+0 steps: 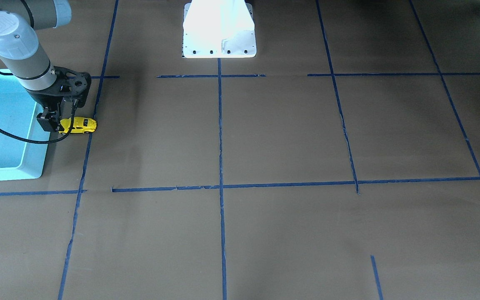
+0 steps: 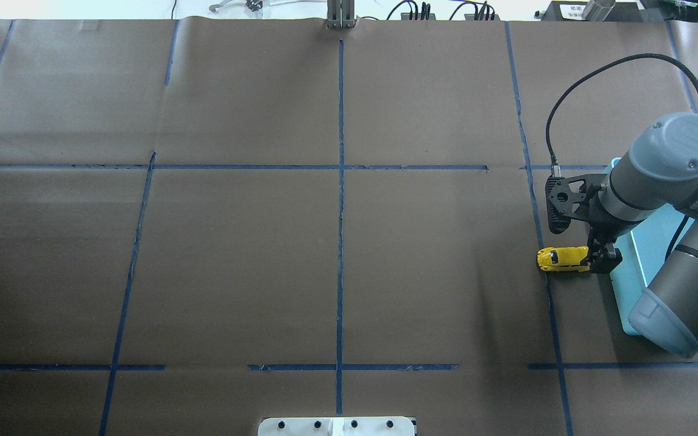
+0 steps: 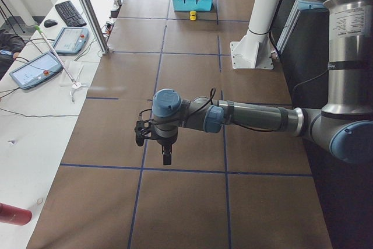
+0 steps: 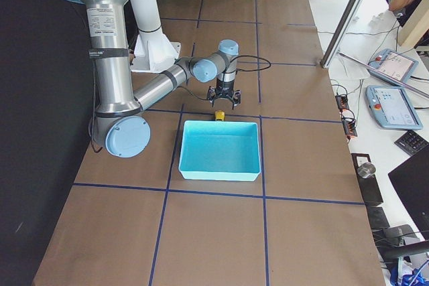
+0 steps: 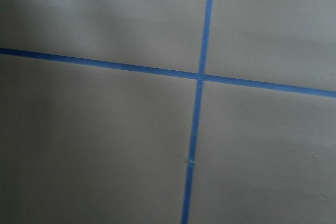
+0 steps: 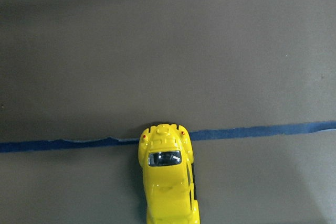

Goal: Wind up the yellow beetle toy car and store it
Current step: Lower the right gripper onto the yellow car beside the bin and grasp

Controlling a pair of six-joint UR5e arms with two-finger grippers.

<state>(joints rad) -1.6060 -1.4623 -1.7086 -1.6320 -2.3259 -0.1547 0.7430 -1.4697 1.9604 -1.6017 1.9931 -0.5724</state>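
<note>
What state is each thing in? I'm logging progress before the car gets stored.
turquoise bin: open-topped, empty.
yellow beetle toy car: on its wheels on the table, outside the bin.
right end effector: at the car's end; open.
left end effector: above the table; open or shut unclear.

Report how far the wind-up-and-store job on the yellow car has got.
Done: nothing confirmed. The yellow beetle toy car sits on the table outside the turquoise bin; whether it is wound cannot be judged.
In hand: the right gripper is down at the car's bin-side end; it is open.
Left: winding if needed, then placing the car in the bin. The left gripper hangs far off.
</note>
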